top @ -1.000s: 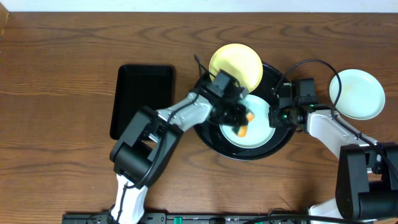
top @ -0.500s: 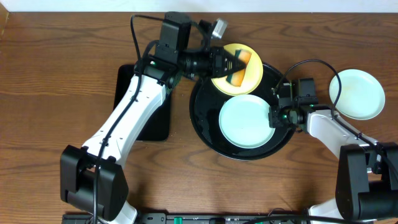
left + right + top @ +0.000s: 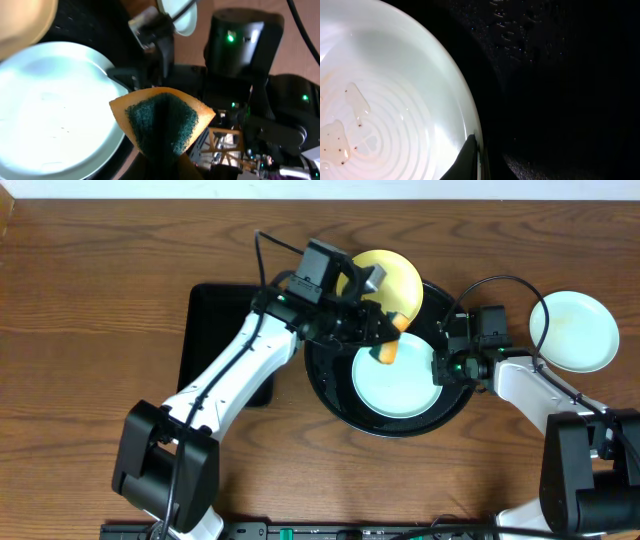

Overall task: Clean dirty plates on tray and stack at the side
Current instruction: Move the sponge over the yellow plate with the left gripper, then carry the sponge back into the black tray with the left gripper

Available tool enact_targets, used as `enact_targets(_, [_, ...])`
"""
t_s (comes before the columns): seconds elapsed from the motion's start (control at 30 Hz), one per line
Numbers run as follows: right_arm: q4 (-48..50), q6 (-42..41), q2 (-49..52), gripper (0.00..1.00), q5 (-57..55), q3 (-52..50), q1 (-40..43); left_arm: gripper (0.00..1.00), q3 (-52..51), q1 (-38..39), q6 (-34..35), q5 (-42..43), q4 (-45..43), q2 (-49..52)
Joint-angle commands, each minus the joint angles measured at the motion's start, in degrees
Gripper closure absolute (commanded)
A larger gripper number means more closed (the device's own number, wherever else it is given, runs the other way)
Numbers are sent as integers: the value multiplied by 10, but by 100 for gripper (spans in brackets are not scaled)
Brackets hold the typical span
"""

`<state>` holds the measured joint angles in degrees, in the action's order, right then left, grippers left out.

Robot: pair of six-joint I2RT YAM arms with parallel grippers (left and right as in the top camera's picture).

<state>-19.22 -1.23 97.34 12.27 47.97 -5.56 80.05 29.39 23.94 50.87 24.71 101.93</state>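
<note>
Left fingers [image 3: 386, 342]: clamped on orange-green sponge [image 3: 162, 120], poised over upper-left rim of mint plate [image 3: 400, 388], which sits inside round black tray [image 3: 328, 395]. Right fingers [image 3: 443, 366]: pinched on its right rim.

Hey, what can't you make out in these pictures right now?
Yellow plate: overhead, the left arm covers its left side; the left wrist view crops it at the corner.
Right gripper: overhead, fingers hidden under its wrist; the right wrist view shows both tips at the bottom edge.
Small tray: overhead, the left arm crosses its right side.
</note>
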Motion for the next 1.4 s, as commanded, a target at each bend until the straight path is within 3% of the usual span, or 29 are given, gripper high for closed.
enact_targets(0.0, [-9,2,14,99,-13,-10,-5,93,-3,-8,-13,9,2,9])
enact_targets(0.1, [-10,2,14,96,-13,-10,-5,93,-3,-45,-35,9,17,7])
enact_targets(0.27, [-9,2,14,95,-13,-10,-5,93,-3,-169,-80,5,87,7])
enact_targets(0.37, [-9,2,14,95,-13,-10,-5,93,-3,-257,-114,-96,145,7])
enact_targets(0.43, [-9,2,14,94,-13,-10,-5,92,-3,-292,-115,-221,176,7])
enact_targets(0.57, [-9,2,14,85,-13,-10,-5,92,-26,-310,-115,-415,186,8])
enact_targets(0.63, [-10,2,14,81,-13,-10,-5,92,-47,-309,-115,-449,173,9])
enact_targets(1.0, [-16,0,14,72,-13,-11,-5,87,-150,-310,-115,-455,68,9])
enact_targets(1.03, [-16,0,14,72,-13,-11,-5,73,-154,-310,-115,-456,68,9])
enact_targets(1.07, [-16,0,14,72,-13,-11,-5,48,-157,-310,-115,-456,68,9])
enact_targets(1.13, [-16,0,14,72,-13,-11,-5,28,-162,-310,-115,-456,64,9])
enact_targets(1.2, [-16,0,14,72,-13,-11,-5,22,-172,-310,-115,-456,58,9])
enact_targets(1.37, [-16,0,14,72,-13,-11,-5,21,-202,-309,-115,-455,34,10])
